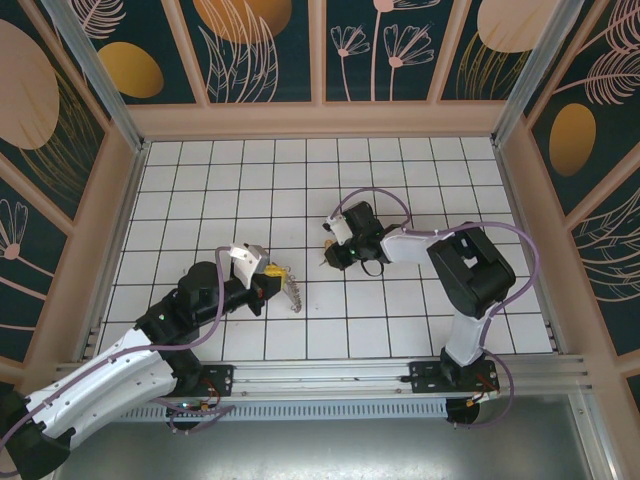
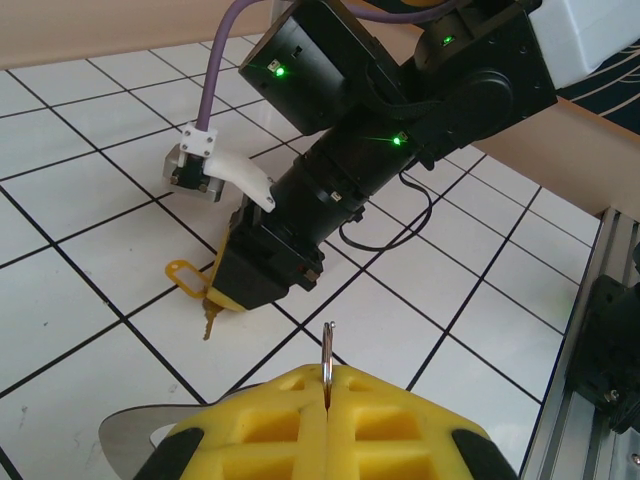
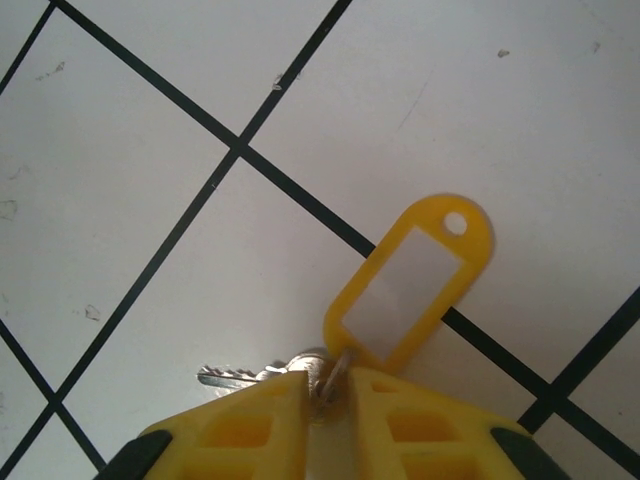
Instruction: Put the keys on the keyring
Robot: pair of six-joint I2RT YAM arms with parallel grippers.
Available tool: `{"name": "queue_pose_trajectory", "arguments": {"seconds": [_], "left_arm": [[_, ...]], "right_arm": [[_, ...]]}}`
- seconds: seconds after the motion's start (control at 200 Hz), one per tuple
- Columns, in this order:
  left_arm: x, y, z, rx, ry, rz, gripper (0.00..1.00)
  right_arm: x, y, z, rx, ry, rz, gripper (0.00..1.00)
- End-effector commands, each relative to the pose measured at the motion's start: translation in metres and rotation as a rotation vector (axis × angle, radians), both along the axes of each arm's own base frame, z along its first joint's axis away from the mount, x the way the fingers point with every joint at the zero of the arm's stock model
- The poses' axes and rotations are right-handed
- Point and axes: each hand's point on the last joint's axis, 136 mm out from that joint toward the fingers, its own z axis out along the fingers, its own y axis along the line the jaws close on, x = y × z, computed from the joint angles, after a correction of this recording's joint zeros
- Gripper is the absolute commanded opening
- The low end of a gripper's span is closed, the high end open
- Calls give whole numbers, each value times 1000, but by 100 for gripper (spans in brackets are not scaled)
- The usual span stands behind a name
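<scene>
right wrist: key between closing r claw point(image 3: 327, 388) fingers

Keyring point(image 2: 327, 345): a thin metal loop, seen edge-on and upright, pinched between the closed fingertips of the left gripper point(image 2: 327, 390) and held clear of the tiles.

Keys point(image 1: 293, 293): in the top view a silvery toothed fringe is seen just past that gripper. Individual keys can't be separated.

Single key point(image 3: 228, 376): slim and silvery, its head between the closing fingers of the right gripper point(image 3: 325, 395), with the blade projecting sideways from the fingertips. A yellow tag point(image 3: 410, 285) is attached at the same spot.
</scene>
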Motion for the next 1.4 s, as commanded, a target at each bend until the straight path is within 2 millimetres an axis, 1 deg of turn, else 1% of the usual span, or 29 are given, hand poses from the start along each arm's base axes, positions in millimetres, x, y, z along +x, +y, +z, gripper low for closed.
{"name": "queue_pose_trajectory", "arguments": {"seconds": [0.0,0.1,0.13,0.18,0.23,0.35,0.42,0.545,0.606,0.686,0.751,0.811,0.901,1.016,1.061,1.171,1.396], "left_arm": [[-1,-1,18,-45,-37,-6,0],[-1,-1,19,-44,-39,-5,0],[0,-1,20,-45,-38,-3,0],[-1,-1,21,-45,-39,-4,0],[-1,-1,22,-43,-39,-7,0],[-1,-1,32,-36,-53,-10,0],[-1,-1,39,-26,-66,-11,0],[-5,-7,54,-12,-97,-66,0],[-11,-12,64,-20,-125,-119,0],[-20,-19,77,-33,-160,-190,0],[-28,-24,83,-37,-170,-253,0],[-36,-29,86,-44,-187,-314,0],[-46,-33,90,-41,-214,-389,0],[-58,-39,98,-52,-234,-475,0],[-59,-40,98,-49,-234,-493,0],[-58,-46,91,-27,-217,-522,0],[-58,-49,88,-25,-229,-539,0]], "right_arm": [[3,1,1,16,-2,-8,10],[2,-1,7,12,-33,4,0],[0,-2,12,16,-56,11,0],[-3,-1,24,32,-103,32,0],[-10,2,42,59,-169,71,0],[-39,8,84,119,-317,193,0],[-60,10,110,167,-383,265,0],[-102,13,167,308,-492,384,0],[-121,12,195,386,-534,435,0],[-146,6,227,473,-581,505,0],[-163,1,248,520,-621,546,0],[-173,-4,261,549,-652,568,0],[-182,-9,271,578,-671,589,0],[-188,-8,272,595,-652,618,0],[-191,-8,272,600,-649,629,0],[-195,-8,278,628,-651,648,0],[-201,-3,275,641,-622,676,0]]}}
